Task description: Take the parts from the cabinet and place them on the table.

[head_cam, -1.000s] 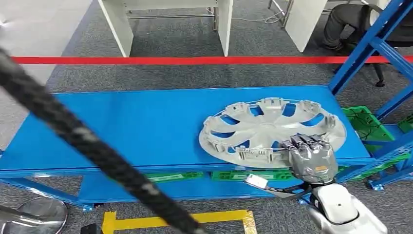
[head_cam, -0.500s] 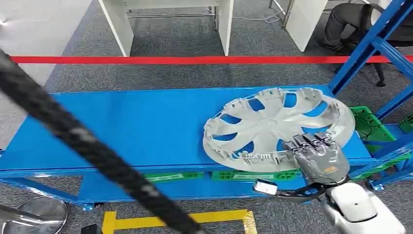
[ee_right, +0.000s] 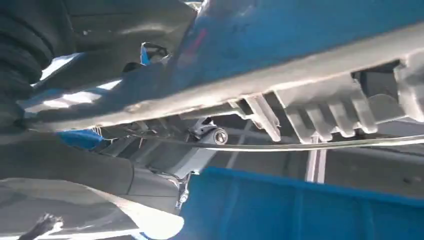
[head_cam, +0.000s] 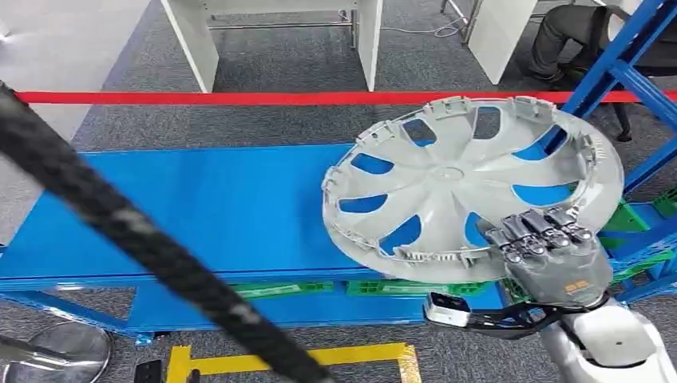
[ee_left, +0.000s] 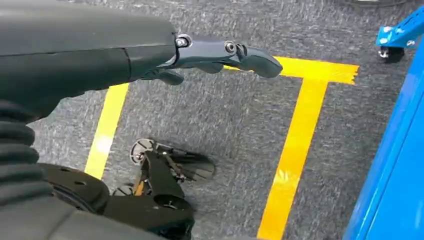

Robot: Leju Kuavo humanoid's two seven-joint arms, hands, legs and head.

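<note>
Right hand [head_cam: 551,257] grips hubcap [head_cam: 471,185] by near rim, tilted up off blue counter [head_cam: 199,207] right end for carrying. Left hand [ee_left: 220,52] hangs, fingers apart, empty.

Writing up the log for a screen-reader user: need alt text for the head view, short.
The right hand grips the near rim of a grey hubcap and holds it tilted up over the right end of a blue shelf. A red tape crosses the grey carpet behind, and a thick black cable cuts diagonally across the left foreground.

No legible text; perhaps an orange mark on the right hand [head_cam: 551,259].
</note>
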